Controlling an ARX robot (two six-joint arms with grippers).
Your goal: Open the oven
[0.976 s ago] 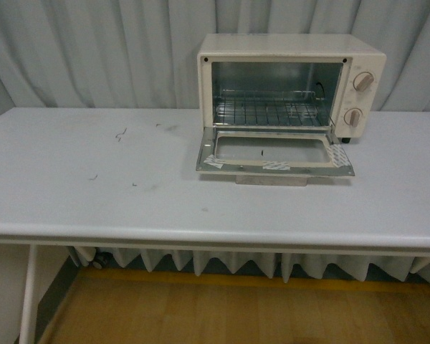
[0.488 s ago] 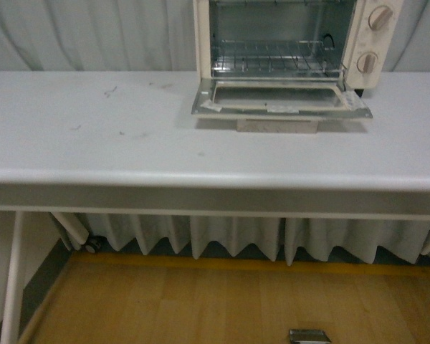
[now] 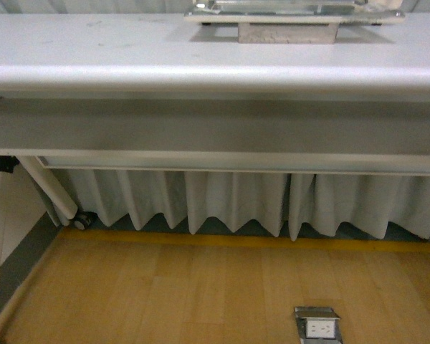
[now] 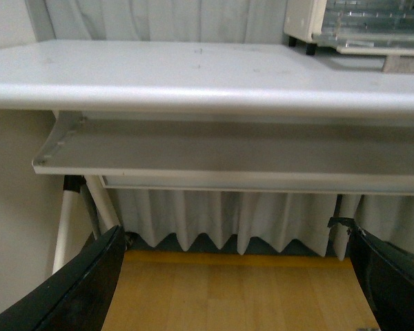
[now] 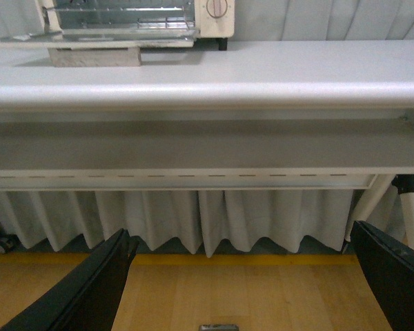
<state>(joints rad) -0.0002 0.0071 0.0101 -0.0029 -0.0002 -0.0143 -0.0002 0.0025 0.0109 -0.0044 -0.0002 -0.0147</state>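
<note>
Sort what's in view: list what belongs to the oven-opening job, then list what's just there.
Job:
oven, its door already folded down flat
left pincer, open and empty
right pincer, open and empty

Just there:
table
curtain
floor socket

front low, wrists level, all facing table point(image 3: 215, 75)

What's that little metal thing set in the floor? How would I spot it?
Start at the long white table and look down past the pleated white curtain to the wooden floor. Near the bottom edge, right of centre, sits a floor socket box: a grey metal frame around a white outlet, the only fitting breaking the yellowish boards.
</note>
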